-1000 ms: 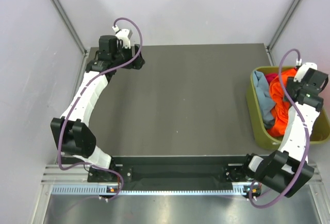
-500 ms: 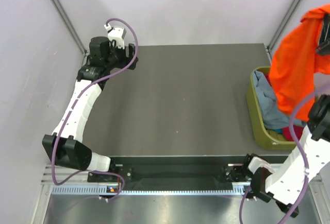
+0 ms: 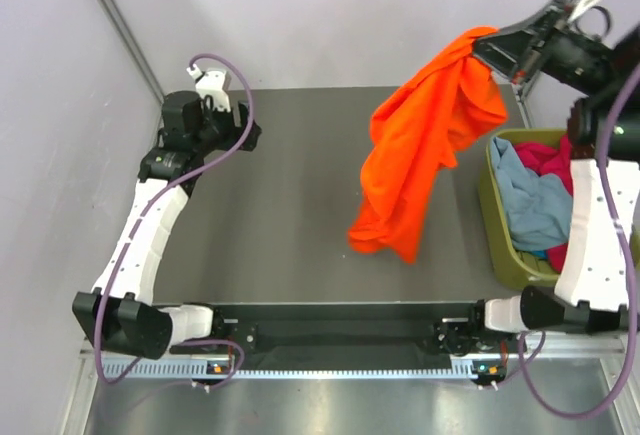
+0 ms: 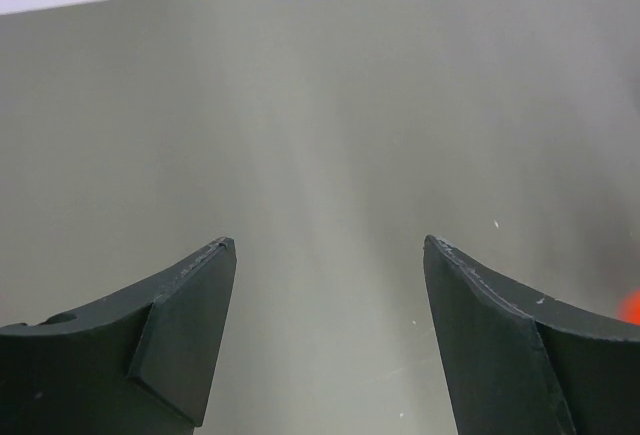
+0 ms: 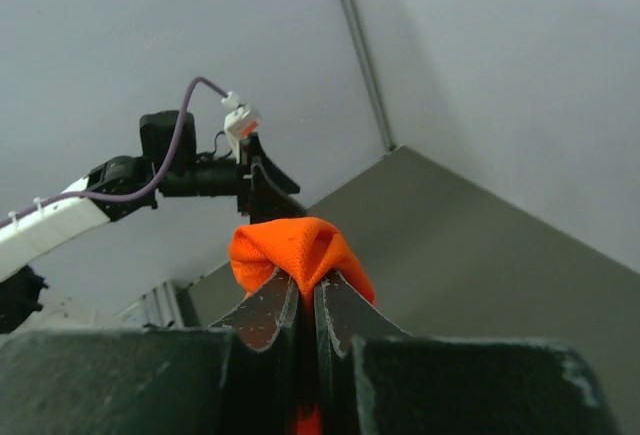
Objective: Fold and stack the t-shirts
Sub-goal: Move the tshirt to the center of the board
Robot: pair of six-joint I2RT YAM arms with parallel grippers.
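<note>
Where it hangs in crumpled folds left of the olive-green bin (image 3: 489,207), the bright orange t-shirt (image 3: 425,145) is bunched at its top in my right gripper (image 3: 490,47), jaws clamped on the cloth. I cannot tell whether its lower end touches the table (image 3: 290,205), and my right arm (image 3: 595,225) hides part of the grey-blue t-shirt (image 3: 530,200) and the magenta t-shirt (image 3: 548,155) in the bin. That arm reaches high over the bin's far end; my left gripper (image 4: 328,255) sits far left of it, jaws apart.

pale lilac walls (image 3: 350,15) enclose a dark grey table (image 3: 300,205).
</note>
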